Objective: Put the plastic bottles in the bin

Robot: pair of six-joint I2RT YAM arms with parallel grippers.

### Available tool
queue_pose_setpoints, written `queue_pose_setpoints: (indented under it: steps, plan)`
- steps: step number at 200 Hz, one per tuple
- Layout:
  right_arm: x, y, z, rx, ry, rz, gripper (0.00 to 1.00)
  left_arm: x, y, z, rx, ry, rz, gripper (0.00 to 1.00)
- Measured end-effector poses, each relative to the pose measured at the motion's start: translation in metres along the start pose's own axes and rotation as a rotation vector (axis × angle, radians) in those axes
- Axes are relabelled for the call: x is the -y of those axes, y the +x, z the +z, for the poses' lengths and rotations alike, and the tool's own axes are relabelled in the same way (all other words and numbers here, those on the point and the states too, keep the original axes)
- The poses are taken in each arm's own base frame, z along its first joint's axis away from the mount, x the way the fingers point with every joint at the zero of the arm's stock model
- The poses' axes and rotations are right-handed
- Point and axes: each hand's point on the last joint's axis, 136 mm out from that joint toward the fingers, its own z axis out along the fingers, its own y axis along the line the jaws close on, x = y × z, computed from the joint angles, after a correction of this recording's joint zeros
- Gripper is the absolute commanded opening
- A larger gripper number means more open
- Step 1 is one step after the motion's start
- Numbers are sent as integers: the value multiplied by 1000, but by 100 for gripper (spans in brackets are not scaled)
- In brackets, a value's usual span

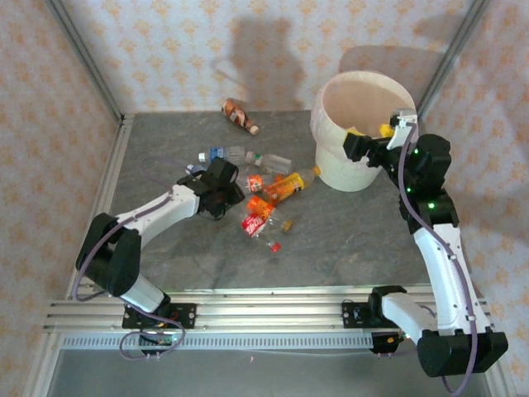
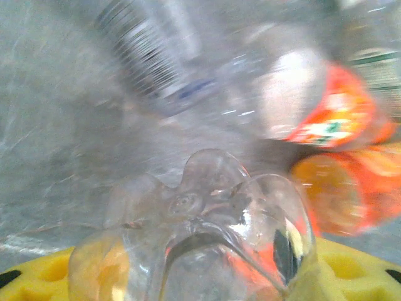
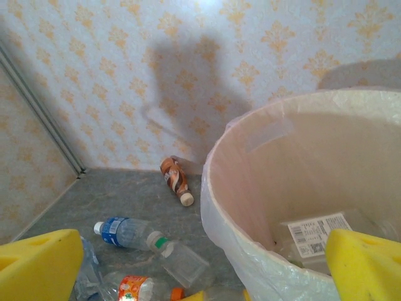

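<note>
Two arms: left end effector (image 2: 194,282) low, pinching a clear bottle (image 2: 213,207); right end effector (image 3: 202,266) spread above the bin (image 3: 326,157).

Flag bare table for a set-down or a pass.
Bare: the wide near strip between the bottle pile and the front rail; the far-left corner left of the brown bottle; the gap between it and the bin. Crowded: mid-table around the pile.

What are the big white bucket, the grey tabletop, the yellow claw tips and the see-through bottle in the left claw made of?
The bin: matte cream plastic by its look, thin crinkly film liner at the rim. The table: grey, veined like stone, possibly printed laminate. The yellow finger pads: probably foam, dimpled and soft-edged. The clear bottle: thin glossy plastic, see-through with bright glints.
</note>
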Motion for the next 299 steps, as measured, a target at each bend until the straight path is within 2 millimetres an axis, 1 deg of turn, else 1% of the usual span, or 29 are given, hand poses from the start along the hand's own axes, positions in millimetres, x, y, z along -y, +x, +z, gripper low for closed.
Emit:
queue_pose_setpoints:
  steps: [23, 39, 74, 93, 109, 127, 150, 162, 182, 194, 207, 220, 249, 263, 281, 299]
  plan:
    - [-5, -2, -1, 8, -27, -5, 99, 32, -22, -34, 86, 98, 82, 34]
    - [-8, -1, -1, 2, -45, -4, 99, 55, -38, -62, 162, 160, 149, 33]
    - [-16, 5, 4, -24, -99, 2, 99, 107, -61, -117, 287, 293, 290, 33]
    - [-19, 15, 11, -60, -126, 16, 99, 126, -67, -137, 339, 342, 362, 32]
    - [-21, 23, 17, -89, -139, 27, 99, 138, -71, -147, 376, 375, 410, 32]
    - [-29, 30, 21, -115, -166, 29, 99, 151, -69, -153, 376, 406, 478, 32]
    - [-46, 38, 25, -158, -229, 11, 99, 183, -70, -163, 374, 495, 565, 32]
    - [-58, 41, 29, -192, -276, -7, 99, 199, -68, -169, 372, 553, 611, 31]
    - [-81, 47, 37, -254, -364, -36, 99, 227, -58, -183, 347, 661, 712, 32]
    - [-96, 51, 43, -298, -422, -44, 99, 245, -49, -195, 345, 727, 786, 31]
    - [-111, 53, 49, -340, -490, -42, 99, 259, -38, -209, 356, 781, 863, 31]
    - [-124, 54, 51, -375, -557, -24, 99, 264, -32, -216, 384, 792, 931, 31]
    - [-131, 53, 54, -394, -591, 25, 99, 267, -33, -221, 417, 811, 988, 31]
    - [-136, 48, 53, -383, -618, 52, 99, 270, -32, -227, 423, 832, 1003, 31]
    - [-146, 36, 51, -339, -675, 58, 99, 286, -28, -244, 432, 900, 1026, 30]
    - [-158, 30, 43, -303, -744, 46, 99, 303, -22, -263, 446, 972, 1060, 30]
